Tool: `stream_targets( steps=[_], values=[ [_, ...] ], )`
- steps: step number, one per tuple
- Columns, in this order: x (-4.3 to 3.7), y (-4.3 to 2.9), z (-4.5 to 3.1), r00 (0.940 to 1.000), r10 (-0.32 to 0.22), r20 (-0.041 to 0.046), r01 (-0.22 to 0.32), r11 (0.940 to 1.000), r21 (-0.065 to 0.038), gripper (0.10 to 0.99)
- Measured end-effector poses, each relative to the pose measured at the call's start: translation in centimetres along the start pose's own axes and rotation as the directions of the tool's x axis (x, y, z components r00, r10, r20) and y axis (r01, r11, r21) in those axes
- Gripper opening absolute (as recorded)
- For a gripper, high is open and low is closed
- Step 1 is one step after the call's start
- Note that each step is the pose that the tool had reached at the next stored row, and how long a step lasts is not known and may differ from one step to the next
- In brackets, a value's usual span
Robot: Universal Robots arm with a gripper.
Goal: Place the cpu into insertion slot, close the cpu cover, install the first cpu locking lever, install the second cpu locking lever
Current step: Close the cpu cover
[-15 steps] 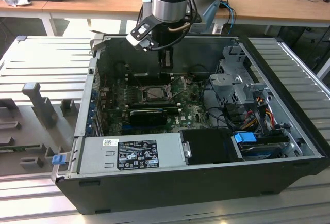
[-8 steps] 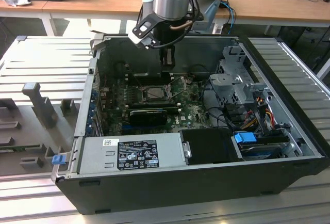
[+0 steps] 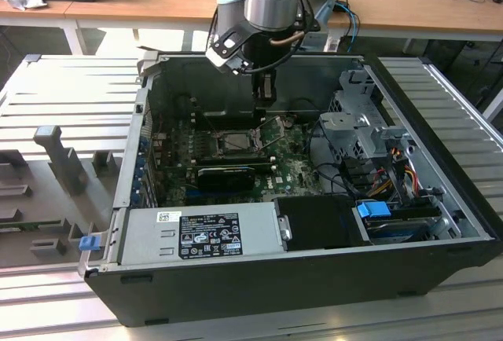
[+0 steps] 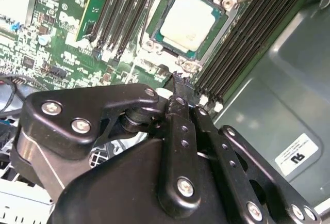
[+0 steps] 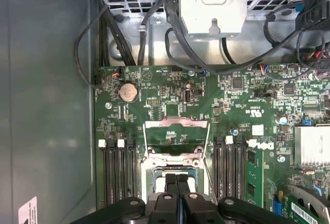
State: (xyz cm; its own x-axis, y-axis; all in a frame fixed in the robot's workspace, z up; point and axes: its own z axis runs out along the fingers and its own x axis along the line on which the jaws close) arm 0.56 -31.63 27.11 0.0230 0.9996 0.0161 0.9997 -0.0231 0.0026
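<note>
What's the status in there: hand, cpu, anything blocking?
Hand shut, at edge of slot. Cpu seated in slot. Cover looks open, tilted back. No blockage seen.

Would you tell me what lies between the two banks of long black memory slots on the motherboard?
The cpu, seated in the insertion slot, lies between the memory slots, as the second wrist view shows.

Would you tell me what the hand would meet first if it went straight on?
Probably the frame of the insertion slot, beside the seated cpu; the hand points down at it, though depth is unclear.
</note>
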Motion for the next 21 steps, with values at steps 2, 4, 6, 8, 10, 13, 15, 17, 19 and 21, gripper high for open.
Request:
stream_targets(
  steps=[2, 4, 6, 8, 10, 13, 15, 17, 19, 21],
  values=[
    [0.01, 0.38, 0.00, 1.0000, 0.000, -0.0001, 0.000, 1.0000, 0.000, 0.106],
    [0.01, 0.69, 0.00, 1.0000, 0.000, -0.0001, 0.000, 1.0000, 0.000, 0.106],
    [0.02, 1.05, 0.00, 1.0000, 0.000, 0.0000, 0.000, 1.0000, 0.000, 0.106],
    [0.03, 1.24, 0.00, 1.0000, 0.000, -0.0001, 0.000, 1.0000, 0.000, 0.106],
    [0.04, 1.45, 0.00, 1.0000, 0.000, 0.0000, 0.000, 1.0000, 0.000, 0.106],
    [0.05, 1.87, 0.01, 1.0000, 0.000, 0.0000, 0.000, 1.0000, 0.000, 0.106],
    [0.06, 2.23, 0.01, 1.0000, 0.000, 0.0000, 0.000, 1.0000, 0.000, 0.106],
    [0.06, 2.53, 0.01, 1.0000, 0.000, 0.0000, 0.000, 1.0000, 0.000, 0.106],
    [0.07, 2.95, 0.01, 1.0000, 0.000, 0.0000, 0.000, 1.0000, 0.000, 0.106],
    [0.08, 3.16, 0.01, 1.0000, 0.000, 0.0000, 0.000, 1.0000, 0.000, 0.106]
  ],
)
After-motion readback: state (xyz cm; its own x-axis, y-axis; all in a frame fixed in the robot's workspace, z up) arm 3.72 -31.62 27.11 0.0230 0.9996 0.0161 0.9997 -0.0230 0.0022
